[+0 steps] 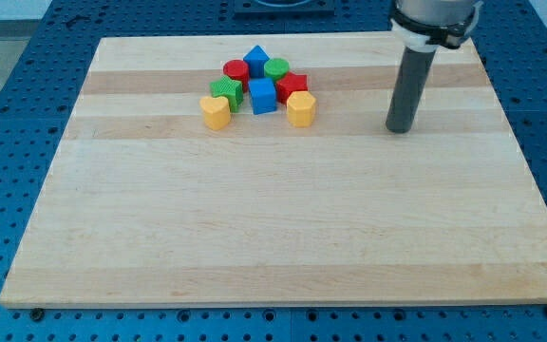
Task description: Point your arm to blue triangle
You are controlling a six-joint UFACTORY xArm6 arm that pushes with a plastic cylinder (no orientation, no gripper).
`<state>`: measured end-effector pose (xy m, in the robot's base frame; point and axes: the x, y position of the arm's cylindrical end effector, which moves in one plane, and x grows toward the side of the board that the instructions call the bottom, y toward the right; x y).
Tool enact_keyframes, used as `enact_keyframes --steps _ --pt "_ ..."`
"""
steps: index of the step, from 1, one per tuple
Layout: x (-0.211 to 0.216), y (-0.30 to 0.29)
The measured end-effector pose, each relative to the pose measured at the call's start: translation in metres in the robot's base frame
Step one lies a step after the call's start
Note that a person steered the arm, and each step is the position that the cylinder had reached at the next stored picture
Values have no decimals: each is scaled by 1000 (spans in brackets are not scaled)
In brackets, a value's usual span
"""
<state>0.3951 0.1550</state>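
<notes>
The blue triangle (256,59) stands at the top of a tight cluster of blocks on the wooden board (273,228), upper left of centre. My tip (401,128) rests on the board far to the view's right of the cluster and slightly below the triangle, touching no block. Around the triangle are a red cylinder (235,70) to its left and a green cylinder (276,68) to its right. A blue cube (262,96) sits just below it.
The cluster also holds a green block (225,93), a red block (292,85), a yellow heart-like block (216,111) and another yellow block (300,108). A blue perforated table (8,142) surrounds the board.
</notes>
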Motion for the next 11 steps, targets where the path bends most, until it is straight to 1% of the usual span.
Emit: enact_keyframes --steps 1,2,3,4,5,7,8,9,11 --pt "0 5" --pt "-9 5" --pt "-47 5" --pt "-58 4" --pt "-58 4" --pt "-97 -10" --pt "-110 -19" --pt "-145 -38" --pt "-188 -84"
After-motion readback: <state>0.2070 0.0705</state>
